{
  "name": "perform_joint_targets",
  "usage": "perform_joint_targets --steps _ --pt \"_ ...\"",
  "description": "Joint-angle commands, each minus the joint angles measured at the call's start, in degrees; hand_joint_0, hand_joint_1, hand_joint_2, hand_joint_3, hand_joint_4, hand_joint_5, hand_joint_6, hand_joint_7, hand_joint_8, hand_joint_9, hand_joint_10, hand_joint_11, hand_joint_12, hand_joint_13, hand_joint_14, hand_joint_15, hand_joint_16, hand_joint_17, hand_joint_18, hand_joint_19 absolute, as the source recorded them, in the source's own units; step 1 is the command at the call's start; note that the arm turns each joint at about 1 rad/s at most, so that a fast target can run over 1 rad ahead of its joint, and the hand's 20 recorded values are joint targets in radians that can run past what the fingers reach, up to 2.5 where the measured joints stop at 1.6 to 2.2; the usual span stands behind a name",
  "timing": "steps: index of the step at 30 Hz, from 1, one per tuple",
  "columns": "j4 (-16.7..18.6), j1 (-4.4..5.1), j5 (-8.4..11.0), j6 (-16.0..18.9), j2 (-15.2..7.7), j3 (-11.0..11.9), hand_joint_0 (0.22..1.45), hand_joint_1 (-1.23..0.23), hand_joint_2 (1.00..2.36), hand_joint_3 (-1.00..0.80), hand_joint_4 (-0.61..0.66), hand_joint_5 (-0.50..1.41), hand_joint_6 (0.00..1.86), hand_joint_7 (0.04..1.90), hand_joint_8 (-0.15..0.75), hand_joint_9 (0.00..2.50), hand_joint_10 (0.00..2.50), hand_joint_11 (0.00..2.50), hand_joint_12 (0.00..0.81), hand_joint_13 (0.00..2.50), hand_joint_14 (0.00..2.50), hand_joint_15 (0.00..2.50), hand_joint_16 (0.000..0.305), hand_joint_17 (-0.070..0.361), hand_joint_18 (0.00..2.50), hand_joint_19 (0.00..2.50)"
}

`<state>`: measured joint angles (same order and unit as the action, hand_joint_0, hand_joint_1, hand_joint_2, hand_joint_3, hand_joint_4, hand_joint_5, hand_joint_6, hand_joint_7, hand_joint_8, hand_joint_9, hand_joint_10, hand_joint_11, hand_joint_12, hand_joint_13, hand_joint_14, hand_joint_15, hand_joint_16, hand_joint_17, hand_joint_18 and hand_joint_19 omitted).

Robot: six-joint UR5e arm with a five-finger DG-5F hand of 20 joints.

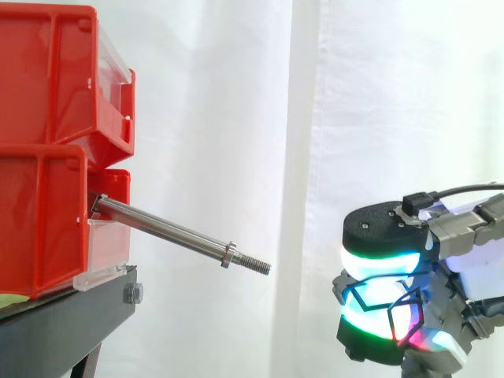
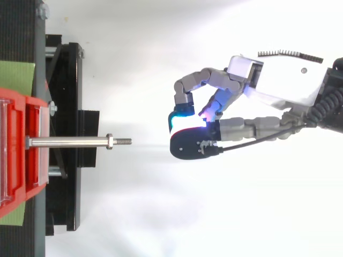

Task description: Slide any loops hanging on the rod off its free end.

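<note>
The rod [image 1: 173,230] sticks out of the front of the lower red bin [image 1: 39,228]. Its long axis runs away from the bins toward the robot hand [image 2: 268,80]. In the side view it slopes gently downward from the bin to its free end. In the top view it lies straight across, level with the hand's dark fingertip [image 2: 193,143]. A nut [image 2: 109,141] sits near the free end, and a short threaded tip [image 1: 256,265] lies beyond it. The shaft between bin and nut is plain bright metal.

A second red bin [image 1: 55,71] is stacked on the lower one. Both rest at the front edge of a black stand [image 2: 67,107], which has a green mat [image 2: 16,75] on it. A white curtain [image 1: 236,118] hangs behind.

The robot hand is past the rod's tip and apart from it, with open space between them; in the side view it is lower than the tip. Its fingers are curled inward with the glowing pads [image 1: 382,303] apart, and thin dark loops can be seen between and in front of them.
</note>
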<state>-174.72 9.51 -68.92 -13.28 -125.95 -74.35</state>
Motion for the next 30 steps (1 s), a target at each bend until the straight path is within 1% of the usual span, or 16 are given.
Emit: perform_joint_targets --steps 1,5,8,10,14,16,17,19,20,21,23,25,26,27,28,30 --pt "-0.4 0.16 0.01 0.5 0.0 0.0 0.65 -0.75 1.03 -0.05 0.20 -0.22 0.84 1.31 0.313 1.01 0.01 1.00 0.340 1.00 0.02 0.63 0.045 0.101 0.79 0.49" --pt "-0.6 0.25 0.01 0.8 0.0 0.0 0.68 -0.78 1.02 -0.26 0.21 -0.22 0.86 1.31 0.319 1.05 0.01 1.06 0.334 1.00 0.02 0.61 0.045 0.101 0.81 0.47" --pt "-0.6 0.34 0.01 0.8 0.0 0.0 0.66 -0.75 1.01 -0.41 0.22 -0.20 0.86 1.34 0.323 1.09 0.01 1.07 0.333 1.01 0.02 0.61 0.044 0.100 0.83 0.47" --pt "-0.6 0.34 0.19 0.8 0.0 0.0 0.62 -0.64 1.00 -0.50 0.23 -0.17 0.85 1.40 0.321 1.14 0.01 1.08 0.330 1.02 0.02 0.61 0.044 0.099 0.83 0.48" --pt "-0.6 0.34 0.27 0.8 0.0 0.0 0.61 -0.55 1.00 -0.44 0.18 -0.15 0.83 1.42 0.311 1.16 0.01 1.06 0.324 1.03 0.02 0.62 0.043 0.098 0.82 0.50" --pt "-0.6 0.34 0.27 0.8 0.0 0.0 0.60 -0.51 1.02 -0.28 0.17 -0.16 0.82 1.42 0.321 1.12 0.01 1.02 0.326 1.01 0.02 0.62 0.044 0.099 0.79 0.51" --pt "-0.6 0.34 0.27 0.8 0.0 0.0 0.60 -0.51 1.02 -0.26 0.17 -0.16 0.82 1.42 0.325 1.11 0.01 1.01 0.327 1.01 0.02 0.62 0.044 0.099 0.78 0.51" --pt "-0.6 0.34 0.27 0.9 0.0 0.0 0.60 -0.63 1.02 -0.15 0.16 -0.19 0.83 1.38 0.320 1.04 0.01 0.99 0.333 0.98 0.02 0.62 0.045 0.101 0.78 0.50" --pt "-0.6 0.34 0.27 0.9 0.0 0.0 0.60 -0.66 1.02 -0.14 0.16 -0.20 0.84 1.35 0.320 1.04 0.01 1.00 0.335 0.99 0.02 0.62 0.045 0.101 0.78 0.50" --pt "-0.6 0.34 0.27 0.9 0.0 0.0 0.63 -0.74 1.03 -0.09 0.19 -0.21 0.85 1.34 0.317 1.03 0.01 1.00 0.338 1.00 0.02 0.62 0.045 0.101 0.78 0.49" --pt "-0.7 0.42 0.27 0.9 0.0 0.0 0.67 -0.77 1.03 -0.07 0.20 -0.22 0.85 1.32 0.316 1.01 0.01 1.01 0.337 1.00 0.02 0.63 0.045 0.101 0.79 0.48" --pt "-0.7 0.42 0.27 1.1 0.0 0.0 0.72 -0.79 1.02 -0.23 0.21 -0.22 0.87 1.29 0.314 1.02 0.01 1.03 0.338 1.01 0.02 0.63 0.045 0.100 0.82 0.47" --pt "-0.7 0.42 0.27 1.2 0.0 0.0 0.72 -0.79 1.02 -0.23 0.21 -0.22 0.87 1.29 0.314 1.02 0.01 1.03 0.338 1.01 0.02 0.63 0.045 0.100 0.82 0.47" --pt "-0.7 0.42 0.27 1.2 0.0 0.0 0.71 -0.80 1.02 -0.30 0.20 -0.22 0.87 1.30 0.315 1.03 0.01 1.04 0.338 1.02 0.02 0.62 0.045 0.100 0.83 0.45" --pt "-0.7 0.42 0.27 1.2 -0.1 0.0 0.69 -0.79 1.00 -0.50 0.22 -0.21 0.88 1.33 0.323 1.08 0.01 1.06 0.335 1.03 0.02 0.61 0.044 0.100 0.85 0.45" --pt "-0.7 0.42 0.27 1.2 0.0 0.0 0.65 -0.73 1.00 -0.50 0.22 -0.18 0.87 1.35 0.325 1.11 0.02 1.06 0.331 1.02 0.02 0.60 0.044 0.099 0.85 0.45"
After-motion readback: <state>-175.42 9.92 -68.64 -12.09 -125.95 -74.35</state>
